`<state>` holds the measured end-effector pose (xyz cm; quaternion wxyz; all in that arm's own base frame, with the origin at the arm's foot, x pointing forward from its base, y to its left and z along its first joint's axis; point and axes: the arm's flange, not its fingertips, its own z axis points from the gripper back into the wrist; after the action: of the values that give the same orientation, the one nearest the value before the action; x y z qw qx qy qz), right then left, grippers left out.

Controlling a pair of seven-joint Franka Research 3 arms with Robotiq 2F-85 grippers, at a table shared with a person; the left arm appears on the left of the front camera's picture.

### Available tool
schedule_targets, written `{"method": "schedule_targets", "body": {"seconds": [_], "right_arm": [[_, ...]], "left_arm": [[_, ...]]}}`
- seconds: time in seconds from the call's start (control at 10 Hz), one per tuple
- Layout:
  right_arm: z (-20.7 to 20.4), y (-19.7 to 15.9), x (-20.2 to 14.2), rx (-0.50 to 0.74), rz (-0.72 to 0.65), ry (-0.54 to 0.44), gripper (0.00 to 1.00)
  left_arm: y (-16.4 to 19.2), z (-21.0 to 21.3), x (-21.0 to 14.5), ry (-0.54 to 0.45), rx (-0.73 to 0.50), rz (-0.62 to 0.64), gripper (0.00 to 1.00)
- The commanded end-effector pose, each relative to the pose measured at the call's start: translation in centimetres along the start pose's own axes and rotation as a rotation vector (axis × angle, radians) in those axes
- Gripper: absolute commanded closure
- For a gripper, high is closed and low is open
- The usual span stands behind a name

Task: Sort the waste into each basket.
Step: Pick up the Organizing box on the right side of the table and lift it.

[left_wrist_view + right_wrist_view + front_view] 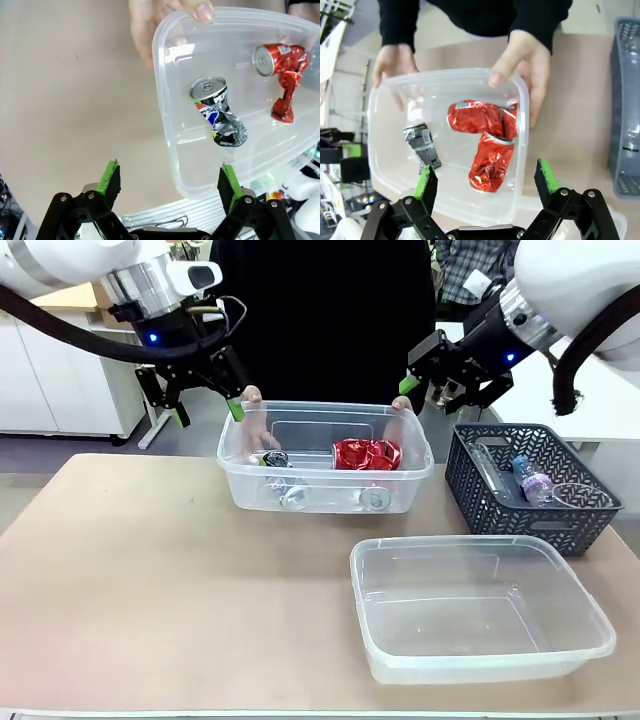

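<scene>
Two grippers, the left gripper [209,413] and the right gripper [425,394], hang with fingers spread above the far tub [232,455]. A person's hands [525,60] hold this tub, so a descent now could pinch them.

- **Far tub:** dark can [275,458] left, red can [367,453] right.
- **Near tub [480,665]:** empty.
- **Grey basket [470,480], far right:** bottles [530,480].
</scene>
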<state>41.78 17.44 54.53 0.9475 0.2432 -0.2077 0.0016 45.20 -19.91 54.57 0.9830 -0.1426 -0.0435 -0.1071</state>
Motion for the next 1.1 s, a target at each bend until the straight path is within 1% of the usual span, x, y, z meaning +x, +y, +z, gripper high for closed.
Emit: {"method": "schedule_targets", "body": {"seconds": [0.0,0.3,0.4,0.5,0.6,0.7,0.8,0.9,1.0], "right_arm": [[0.3,0.1,0.2,-0.013,-0.019,0.004,0.0],[0.0,0.0,0.0,0.0,-0.002,0.0,0.0],[5.3,-2.2,-1.7,0.019,0.008,-0.001,0.0],[10.3,-4.6,-4.3,0.012,0.034,0.017,0.0],[13.5,-6.7,-6.7,-0.058,0.075,0.036,0.0],[15.4,-8.6,-9.3,-0.176,0.187,0.065,0.0],[15.7,-10.6,-11.2,-0.288,0.299,0.155,0.0],[14.7,-11.6,-11.5,-0.392,0.288,0.151,0.0],[15.1,-8.9,-10.0,-0.173,0.132,0.112,0.0]], "left_arm": [[0.0,0.3,0.3,-0.007,-0.001,0.011,0.0],[0.0,-0.1,0.3,0.001,-0.002,0.0,0.0],[0.1,2.4,-1.8,0.005,0.015,0.003,0.0],[-0.5,4.2,-4.7,0.025,0.004,-0.068,0.0],[-1.1,5.3,-8.1,0.069,0.012,-0.159,0.0],[-1.3,5.6,-10.5,0.1,0.026,-0.21,0.0],[-1.9,5.1,-11.8,0.117,-0.046,-0.297,0.0],[-3.1,3.7,-11.2,0.143,-0.042,-0.296,0.0],[-2.9,6.1,-10.6,0.103,0.009,-0.204,0.0]]}}
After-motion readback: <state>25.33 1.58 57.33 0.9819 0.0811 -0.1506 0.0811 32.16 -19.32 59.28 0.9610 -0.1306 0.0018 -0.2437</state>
